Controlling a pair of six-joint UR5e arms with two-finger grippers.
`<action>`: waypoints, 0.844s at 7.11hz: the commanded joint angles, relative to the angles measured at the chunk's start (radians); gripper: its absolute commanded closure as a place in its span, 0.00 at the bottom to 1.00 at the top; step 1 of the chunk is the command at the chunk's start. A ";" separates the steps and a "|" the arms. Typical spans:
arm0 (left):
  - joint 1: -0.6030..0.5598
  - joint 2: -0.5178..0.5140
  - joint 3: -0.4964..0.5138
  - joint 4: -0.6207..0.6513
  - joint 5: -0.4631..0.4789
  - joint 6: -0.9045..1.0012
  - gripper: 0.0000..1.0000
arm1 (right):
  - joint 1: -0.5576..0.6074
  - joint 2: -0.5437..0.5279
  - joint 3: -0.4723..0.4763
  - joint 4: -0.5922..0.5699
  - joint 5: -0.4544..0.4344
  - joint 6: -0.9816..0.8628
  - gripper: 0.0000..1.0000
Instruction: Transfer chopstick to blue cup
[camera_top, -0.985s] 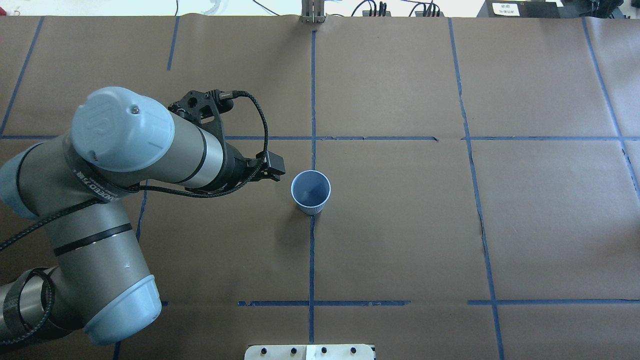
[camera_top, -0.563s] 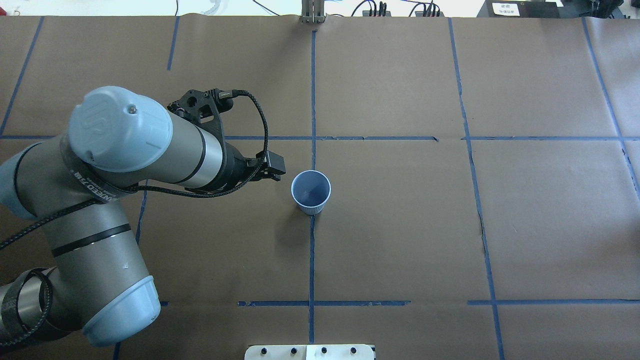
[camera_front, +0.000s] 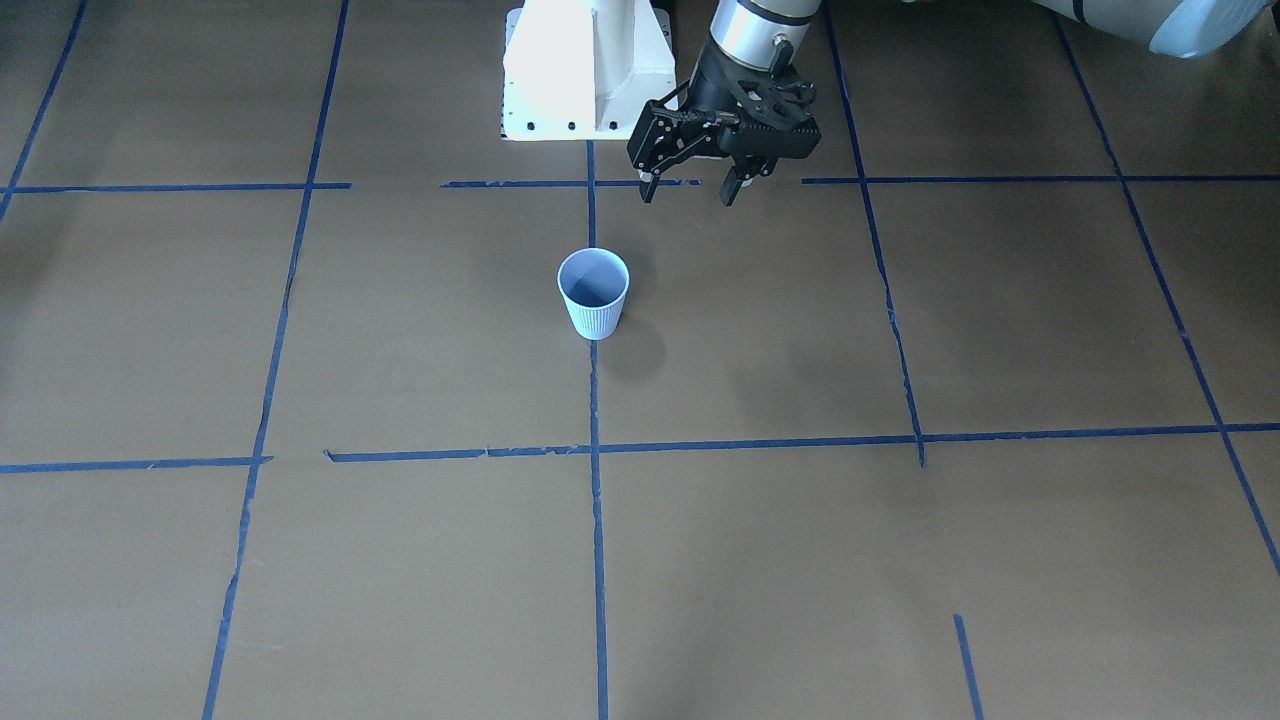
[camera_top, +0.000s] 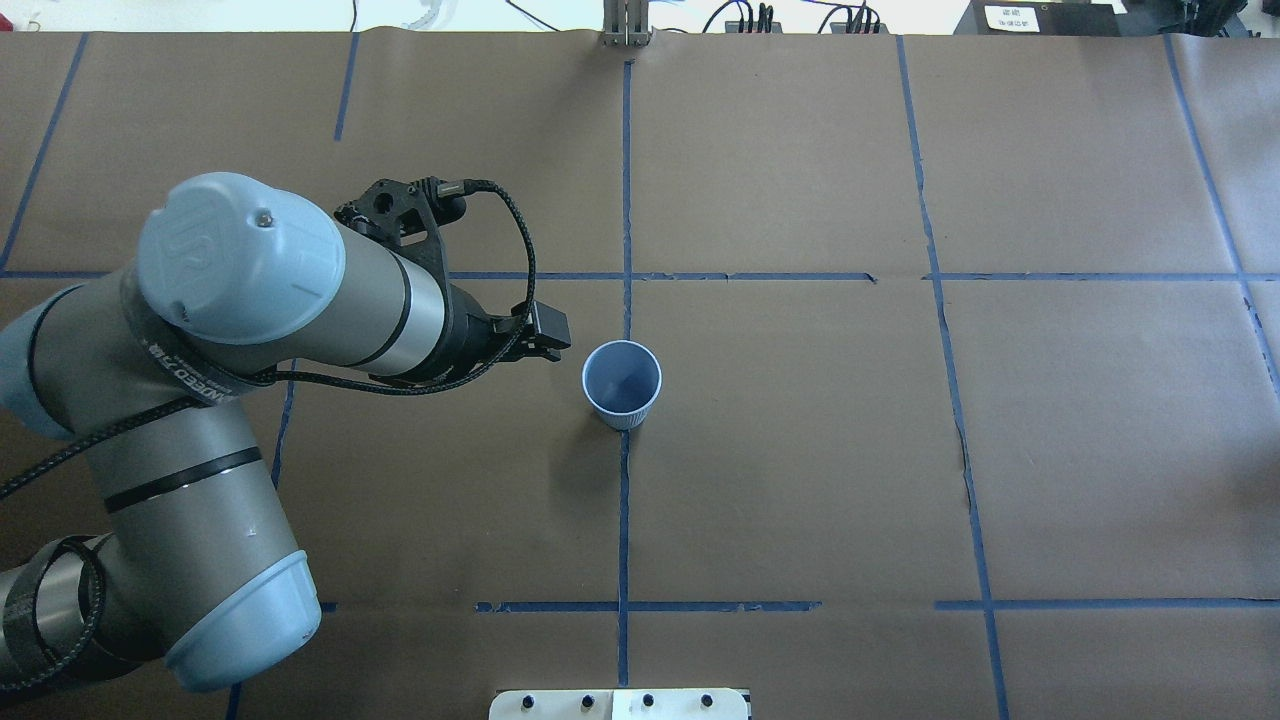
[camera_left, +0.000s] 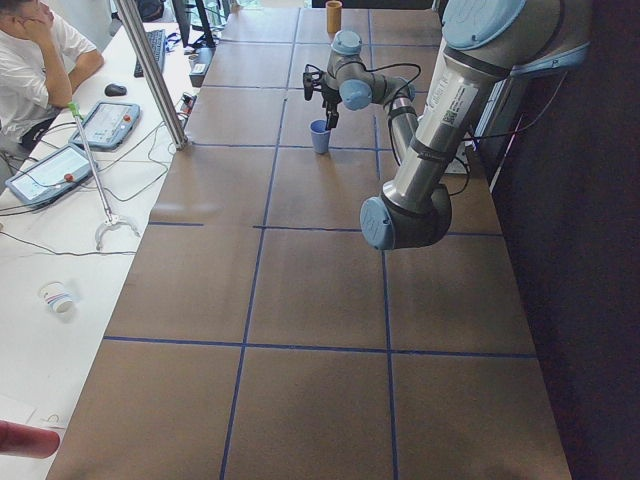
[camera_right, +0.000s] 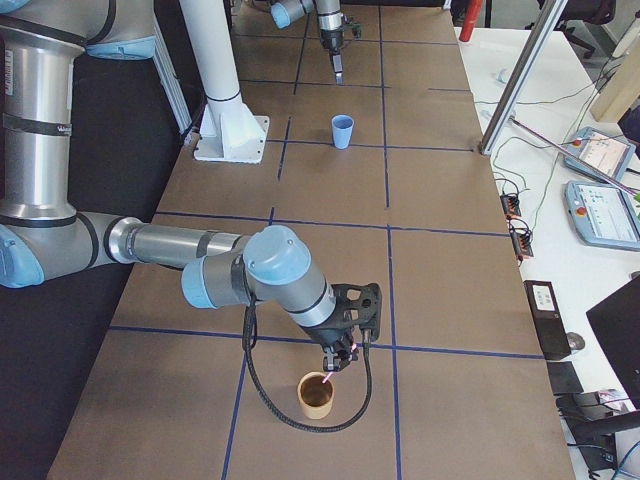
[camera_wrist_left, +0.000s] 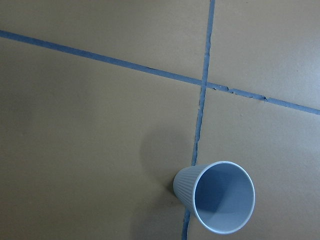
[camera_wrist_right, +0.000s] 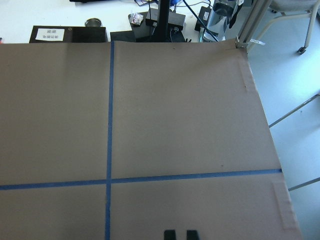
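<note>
**Item 1. Chopstick** (camera_right: 327, 380): a thin, pale pink-tan wooden stick, toward the table's right end and well apart from the blue cup. Its long axis is close to upright with a slight lean. The lower end hangs above a squat tan-brown round cup (camera_right: 317, 397), and the upper end points up into the right gripper (camera_right: 338, 363).

**Item 2. Right gripper:** black, two-fingered, poised over the tan-brown cup's mouth. The wrist view shows its dark fingertips (camera_wrist_right: 170, 234) drawn close, with only a narrow gap between them. From the right-end view they are pinched on the stick's top end.

**Item 3. Blue cup** (camera_top: 621, 385): small, pale blue, ribbed and paper-like, with a darker blue inside. It stands upright with its mouth up, on a blue tape line (camera_top: 623, 520) near mid-table.

**Item 4. Left gripper** (camera_front: 687, 192): black, with its fingers spread apart and nothing held. It hangs above the table, near the blue cup's left side in the overhead view, and does not touch it.

**Item 5. Table** (camera_top: 800, 450): brown paper marked with a blue tape grid.
- Bare paper borders the blue cup on its right, near and far sides.
- A long bare run separates the two cups.
- A white robot base (camera_front: 585, 70) stands at the near edge.
- A metal post (camera_right: 515, 75) stands at the far edge.
</note>
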 joint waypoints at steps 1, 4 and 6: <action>0.000 0.000 0.000 0.000 0.001 0.000 0.00 | -0.082 0.057 0.074 -0.004 0.098 0.253 1.00; -0.005 0.000 -0.001 -0.002 0.002 0.000 0.00 | -0.319 0.240 0.118 0.001 0.217 0.609 0.99; -0.050 -0.001 -0.003 -0.009 0.002 0.007 0.00 | -0.551 0.445 0.146 0.002 0.208 0.893 0.98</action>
